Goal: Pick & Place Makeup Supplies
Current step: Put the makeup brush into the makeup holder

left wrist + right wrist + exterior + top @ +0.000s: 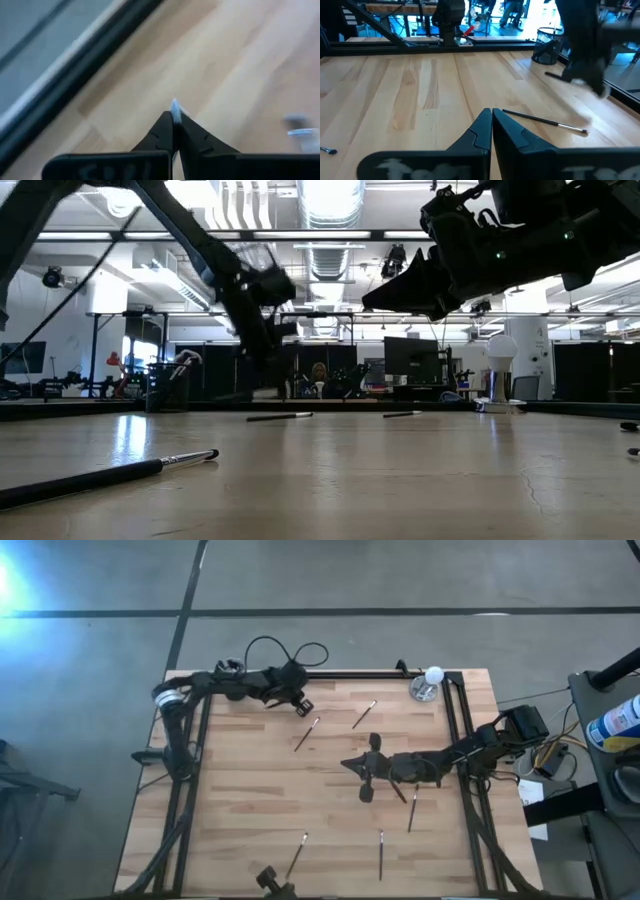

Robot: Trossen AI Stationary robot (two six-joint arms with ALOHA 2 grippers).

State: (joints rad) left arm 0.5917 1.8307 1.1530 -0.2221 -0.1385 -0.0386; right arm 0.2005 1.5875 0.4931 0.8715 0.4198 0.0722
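Okay, quick pass. The left jaws sit over the far part of the counter [240, 790], pressed together. In the left wrist view a pale sliver [174, 106] shows right at their tips. I can't tell if that is a pinched brush end or just a glint, so I'm not calling a grip. My read is that this arm closed low over the wood to catch a thin handle, since a brush lying flat needs a tip pinch.

The nearest brush [307, 734] lies flat just beyond those jaws, its long axis diagonal across the boards. The right wrist view probably shows the same brush [542, 121], out ahead of the right jaws and apart from them. Its silvery ferrule end points back toward them and its dark handle runs away.

The right jaws hang above mid-counter, fully closed and gripping nothing. I judge that arm to be parked, waiting.

A second brush [364, 714] lies well ahead of the left jaws on a similar diagonal. A third [411, 812] sits behind the right jaws, beside that arm, nearly upright in the overhead picture. Two more [380, 850] [297, 855] lie far from both jaws at the counter's near side. All of them are scattered loose and flat, none stacked or touching.
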